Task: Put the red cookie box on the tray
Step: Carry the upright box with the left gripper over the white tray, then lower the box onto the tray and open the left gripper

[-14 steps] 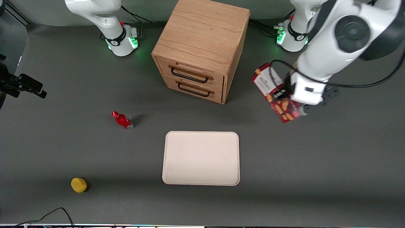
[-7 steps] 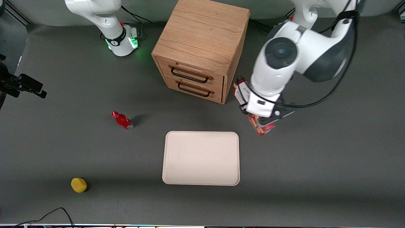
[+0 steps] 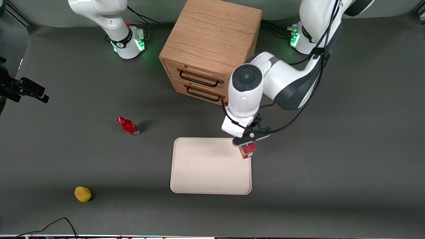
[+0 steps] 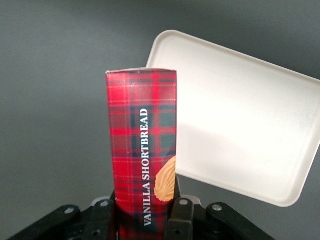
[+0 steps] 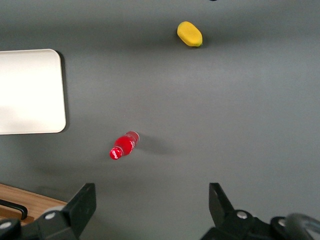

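The red cookie box (image 4: 142,145) is a long tartan carton lettered "Vanilla Shortbread" with a golden cookie picture, and my gripper (image 4: 143,212) is shut on its middle. In the front view only the box's end (image 3: 247,150) shows under the gripper (image 3: 246,141), hanging over the tray's corner nearest the working arm and the cabinet. The tray (image 3: 206,169) is flat, cream-white and rimmed, lying on the grey table; it also shows in the left wrist view, tray (image 4: 240,130), and the right wrist view, tray (image 5: 30,92).
A wooden two-drawer cabinet (image 3: 209,49) stands farther from the front camera than the tray, close to the arm's elbow. A small red bottle (image 3: 128,126) and a yellow lemon-like object (image 3: 82,194) lie toward the parked arm's end of the table.
The left arm has swung from the working arm's end of the table toward the tray, carrying the cookie box, which now hangs over the tray's corner. The box has turned more upright.
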